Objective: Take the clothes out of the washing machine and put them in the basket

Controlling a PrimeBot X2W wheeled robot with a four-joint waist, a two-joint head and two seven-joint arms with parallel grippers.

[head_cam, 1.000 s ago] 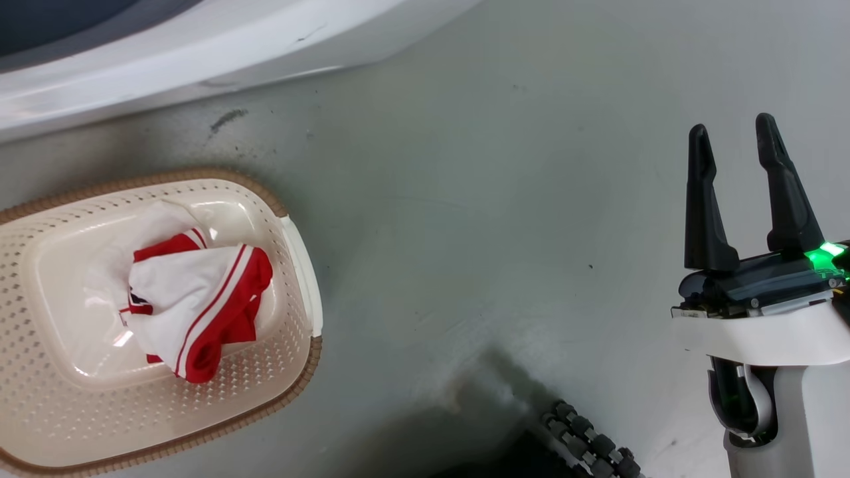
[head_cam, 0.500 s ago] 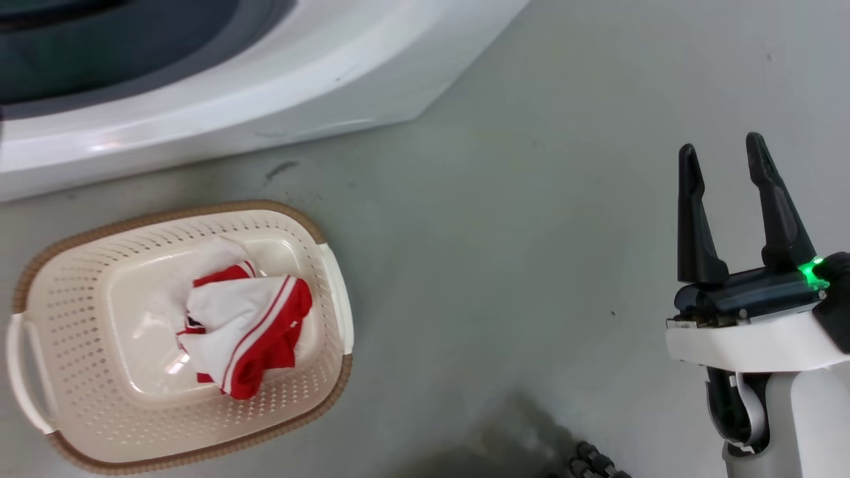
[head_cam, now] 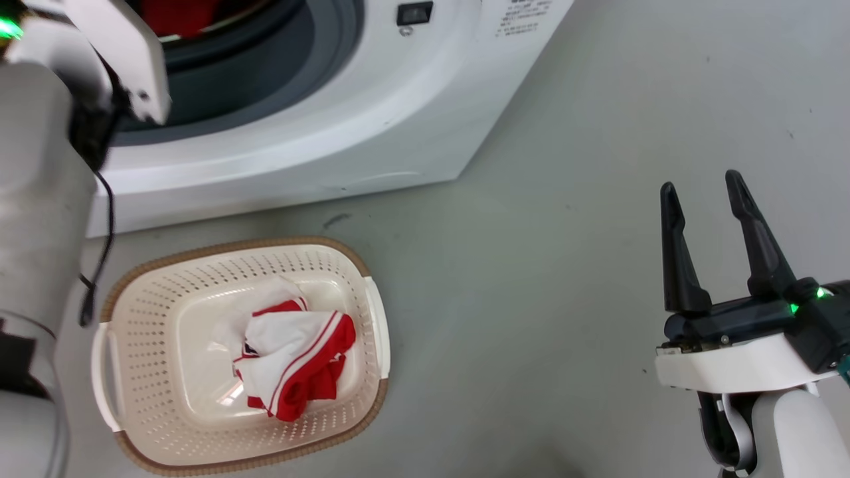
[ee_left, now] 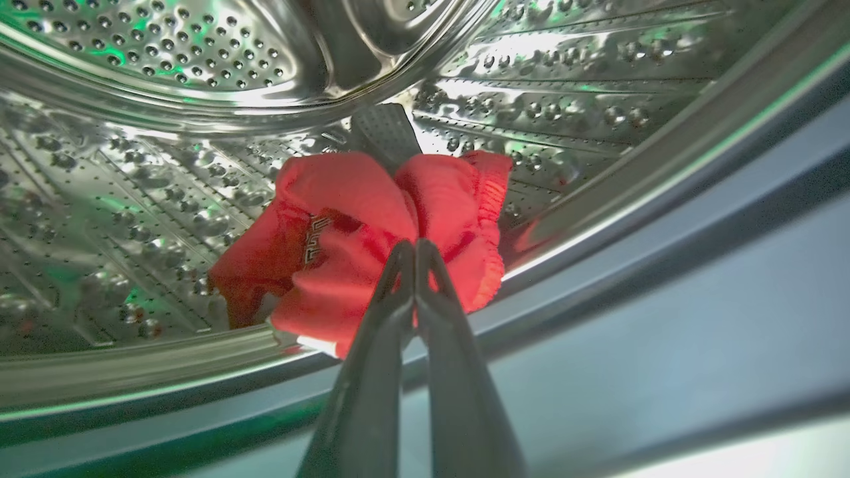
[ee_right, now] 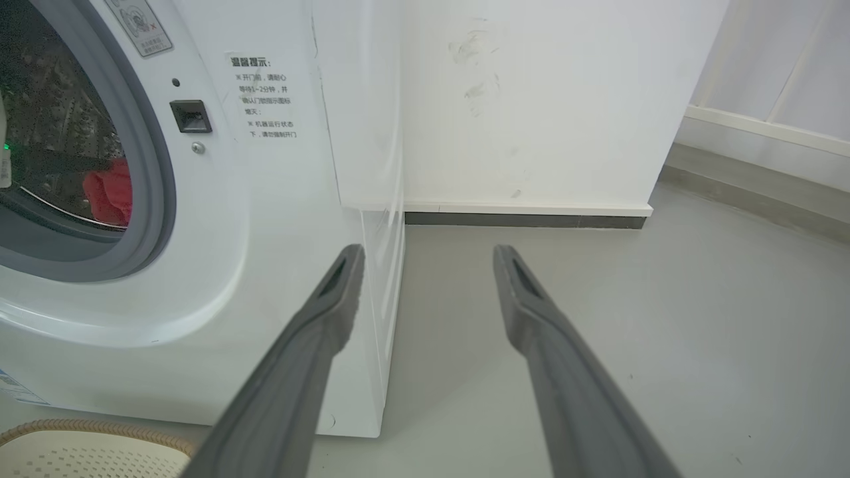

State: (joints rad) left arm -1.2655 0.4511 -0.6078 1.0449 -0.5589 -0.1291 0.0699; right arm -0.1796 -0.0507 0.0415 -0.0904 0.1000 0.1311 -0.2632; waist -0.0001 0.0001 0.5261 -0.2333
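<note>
- Two garments, one in each place: red garment (ee_left: 345, 212) inside the washing machine (head_cam: 372, 119), red-and-white garment (head_cam: 292, 362) in the basket (head_cam: 146, 305).
- Red garment: bunched at the bottom of the perforated steel drum (ee_left: 166, 60), near the front lip, just behind the grey gasket (ee_right: 159, 172).
- Left gripper (ee_left: 415, 242): inside the porthole, fingers pressed together with no gap. The tips overlap the red garment; some fabric is pinched.
- Left forearm (head_cam: 40, 199): pale, at the left edge of the head view, reaching up into the machine opening.
- Basket: cream, perforated, brown woven-look rim, on the grey floor (head_cam: 531, 299) just in front of the machine, left side of the scene.
- Red-and-white garment: crumpled in the middle of the basket bottom, stripe trim showing, not touching the walls.
- Right gripper (head_cam: 700, 180): open, fingers spread with a clear gap, holding nothing. It is over bare floor on the right, well apart from the basket and the machine.
- Right wrist view: looks past the machine's front right corner, with a printed sticker (ee_right: 262, 96) beside the porthole and a white wall (ee_right: 531, 99) behind.
</note>
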